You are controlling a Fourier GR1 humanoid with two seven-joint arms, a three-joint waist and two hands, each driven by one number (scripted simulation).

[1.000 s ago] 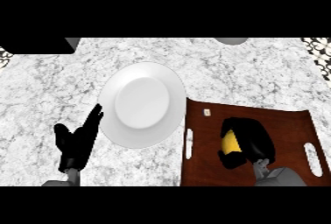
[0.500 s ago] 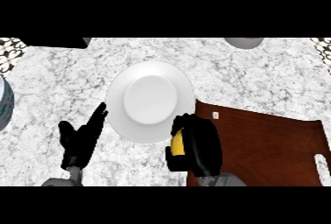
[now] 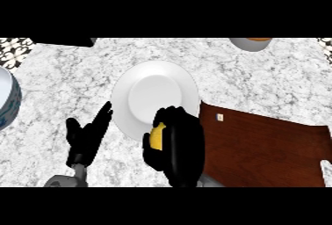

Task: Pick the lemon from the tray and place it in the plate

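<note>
Grey-white marble counter is filling the head view, running edge to edge. Dark brown wooden tray is sitting at the right, tilted in the view, its right side cut off by the picture's edge; a pale handle slot is showing near that edge and a small pale mark near its upper left corner. White round plate is lying centre, just left of the tray's corner, touching or nearly touching it, cannot tell which. Right hand is coming in from the lower edge, black, fingers curling round the lemon and grasping it. The lemon is showing only as a yellow sliver at the hand's left side, most of it hidden behind the fingers. It is sitting over the plate's lower right rim, off the tray; whether it is touching the plate cannot be told. The hand is covering that part of the rim and the tray's left edge. Left hand is resting open at lower left, fingers up, just beside the plate's left rim. Blue-white bowl is cut off at the left edge. Grey bowl with something orange inside is cut off at the top right. Dark object at top left is too cropped to name.
</note>
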